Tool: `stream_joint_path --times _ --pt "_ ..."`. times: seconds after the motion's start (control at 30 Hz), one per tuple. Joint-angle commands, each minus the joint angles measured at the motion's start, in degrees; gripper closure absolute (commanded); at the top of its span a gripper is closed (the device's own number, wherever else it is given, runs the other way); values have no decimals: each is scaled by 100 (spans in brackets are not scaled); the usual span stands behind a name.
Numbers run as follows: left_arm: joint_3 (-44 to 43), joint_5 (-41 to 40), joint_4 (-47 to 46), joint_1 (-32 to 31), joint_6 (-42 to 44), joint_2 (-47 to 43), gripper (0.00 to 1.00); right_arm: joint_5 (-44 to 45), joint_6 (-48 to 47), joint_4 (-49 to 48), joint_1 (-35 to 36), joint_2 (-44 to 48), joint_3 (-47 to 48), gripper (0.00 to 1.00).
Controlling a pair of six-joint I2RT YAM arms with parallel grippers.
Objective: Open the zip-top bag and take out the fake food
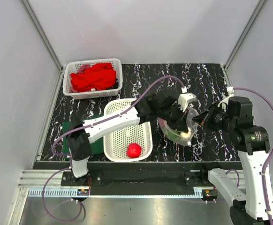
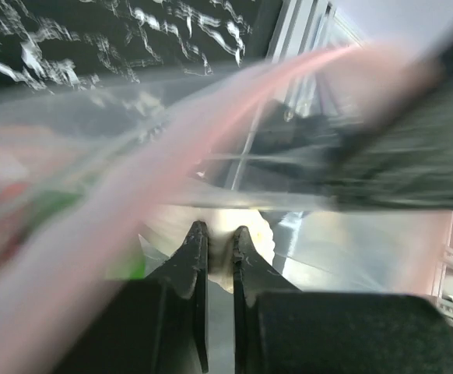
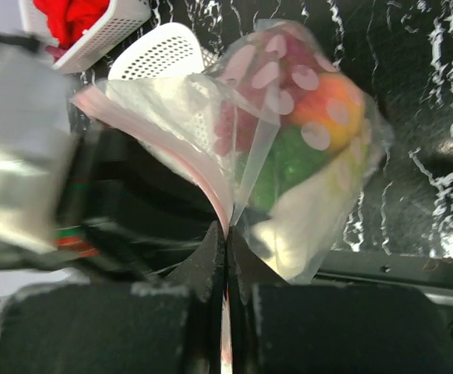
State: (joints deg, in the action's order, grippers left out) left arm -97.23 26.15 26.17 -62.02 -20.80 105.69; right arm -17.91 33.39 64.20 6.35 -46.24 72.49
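One apple [image 1: 134, 150] is seen lying in the basket [image 1: 120, 140] on the left, so a bit of the job looks done. Most of the food [image 3: 289, 164] is packed inside the bag [image 3: 172, 109], which is held between the two arms, just right of the basket.

Reaching in through the open bag mouth, the left gripper [image 2: 217, 232] is seen with its jaws almost together. A cream-white piece of food seems to be pinched there, but the view is blurred, so this is only a guess. On the right side, the right gripper [image 3: 226, 234] is clamped tight on a lip of the bag, right where the pink strip [image 3: 187, 160] runs into its tips.

Some things can go wrong from here. If only a tiny bit is caught on the left, the bag can be pulled out of those jaws when the lips are tugged apart. If the bag is caught in the same pinch, the food is kept inside however hard it is pulled. If the pull is made too fast, the thin plastic can be ripped. With the mouth open, the food can be tipped out, rolled over the table [image 1: 211, 79] and lost off the edge.
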Motion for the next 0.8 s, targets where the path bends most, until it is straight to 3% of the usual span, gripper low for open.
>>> stream_joint_path --times 0.0,0.17,0.43,0.63,0.77 --pt "-1094 -215 580 111 199 -286 100 148 -640 -539 15 97 -77 100" --pt "-1684 -488 960 269 76 -215 100 -11 -860 -786 15 247 -340 100" --pt "-2537 327 986 463 -320 -443 100 411 -737 -734 15 63 -508 100" --pt "-2292 1277 521 463 -680 -1084 100 473 -781 -672 15 -157 -438 100" --pt "-2019 1358 -14 471 -1118 -1638 100 473 -825 -602 7 -219 -358 100"
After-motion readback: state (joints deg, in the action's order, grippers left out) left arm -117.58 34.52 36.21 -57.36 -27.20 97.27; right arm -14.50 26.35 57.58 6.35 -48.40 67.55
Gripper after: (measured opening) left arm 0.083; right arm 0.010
